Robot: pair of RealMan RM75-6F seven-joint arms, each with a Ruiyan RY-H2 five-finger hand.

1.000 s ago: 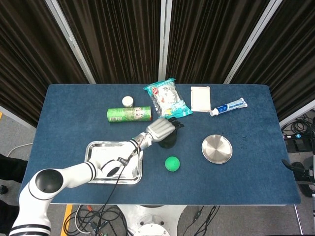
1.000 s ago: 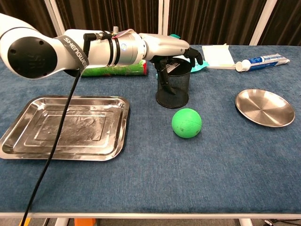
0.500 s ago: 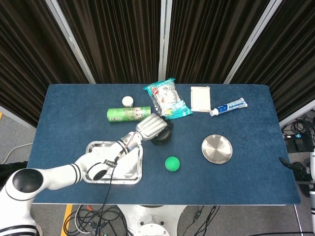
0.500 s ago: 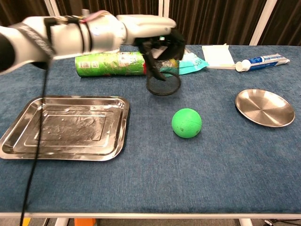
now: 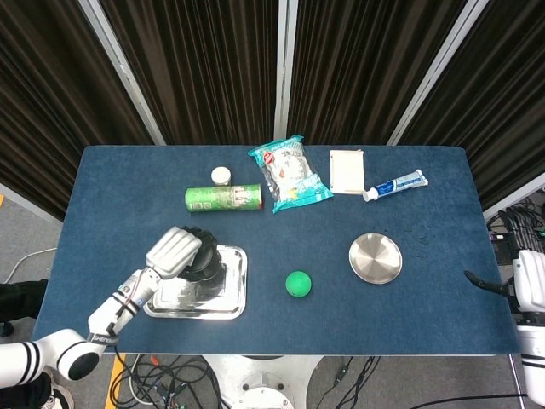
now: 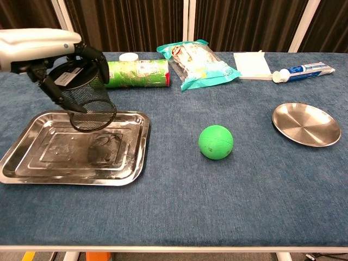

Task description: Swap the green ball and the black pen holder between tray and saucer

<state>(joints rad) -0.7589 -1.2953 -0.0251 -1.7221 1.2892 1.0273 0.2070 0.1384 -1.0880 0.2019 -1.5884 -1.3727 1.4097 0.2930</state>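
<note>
The left hand (image 6: 41, 46) grips the black pen holder (image 6: 86, 103) by its rim, holding it tilted above the tray (image 6: 32, 157), not yet set down. The green ball (image 6: 216, 142) lies on the counter (image 6: 179, 201) between the tray and the empty saucer (image 6: 306, 124), so both placements seem unfinished. The right hand is out of view. No label is legible.

Black mesh pen holder (image 6: 86, 100), green ball (image 6: 216, 142), shiny silver tray (image 6: 32, 163) and saucer (image 6: 306, 124), dark blue tablecloth (image 6: 217, 190).

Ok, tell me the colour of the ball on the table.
Green ball, plain and unpatterned; the chest view shows it best.
</note>
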